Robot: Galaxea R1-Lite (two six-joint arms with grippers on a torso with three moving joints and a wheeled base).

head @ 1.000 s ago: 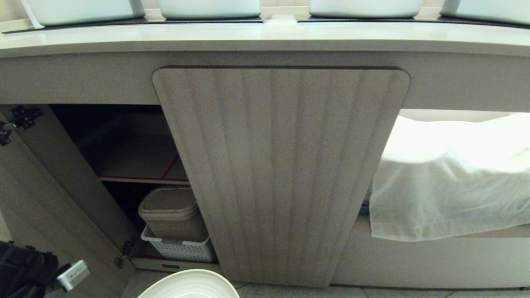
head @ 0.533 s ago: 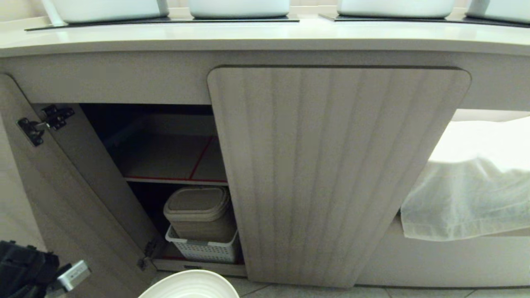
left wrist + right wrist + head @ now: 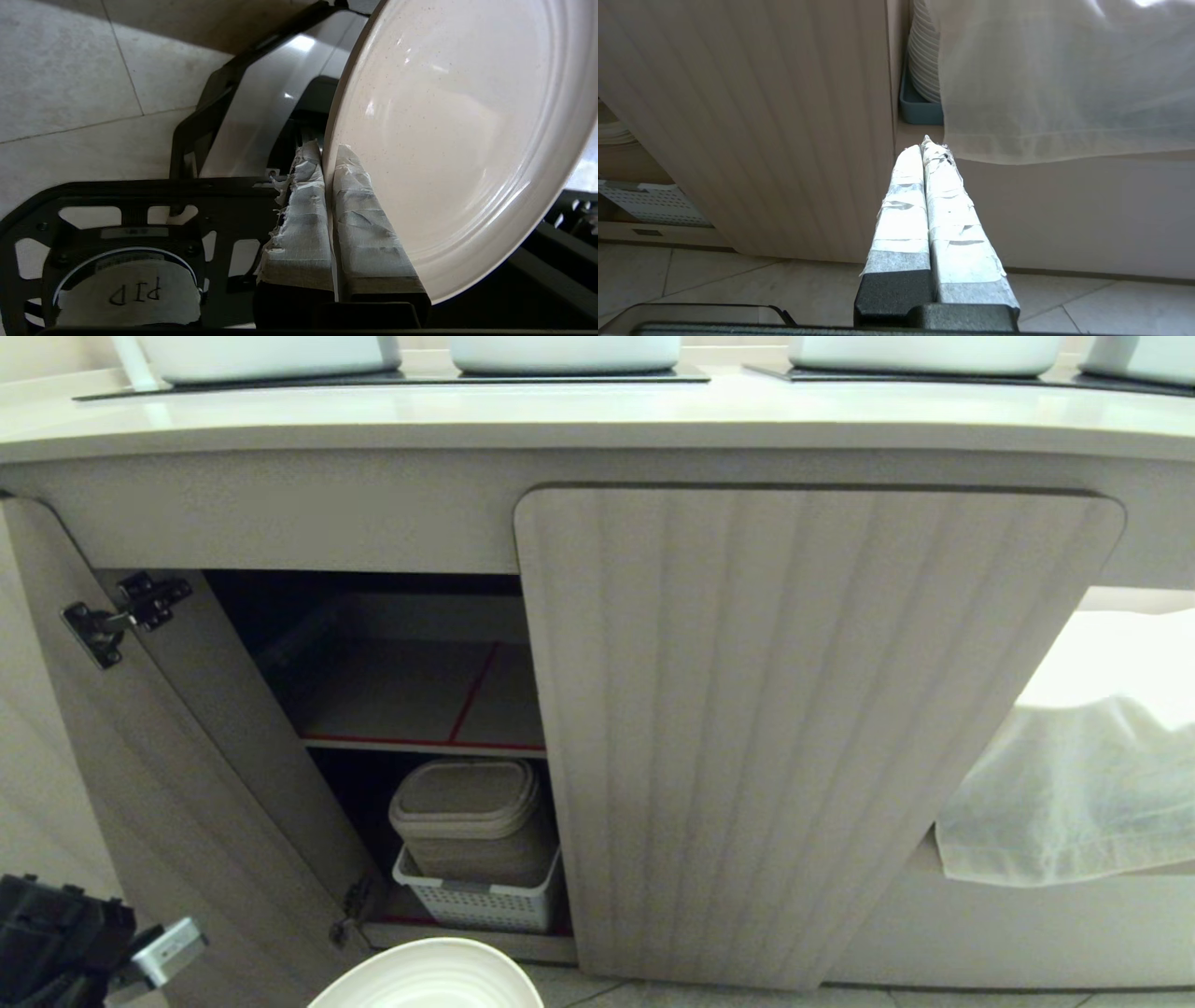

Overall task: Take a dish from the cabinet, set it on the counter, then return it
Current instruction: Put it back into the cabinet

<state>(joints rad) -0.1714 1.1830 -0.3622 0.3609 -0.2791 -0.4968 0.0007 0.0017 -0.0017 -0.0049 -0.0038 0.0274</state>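
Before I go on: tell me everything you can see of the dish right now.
The dish is a round, shallow, cream plate, glossy and faintly speckled, with a raised ringed rim. The left end effector is shut on its rim, one taped finger on each face. It hangs free above the floor, low before the open cabinet.

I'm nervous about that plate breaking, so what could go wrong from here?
1. The left gripper pinches the dish only at its rim, so it could slip and fall to the tile floor.
2. The open door stands close beside the route to the shelf; the dish might clip either one going in.
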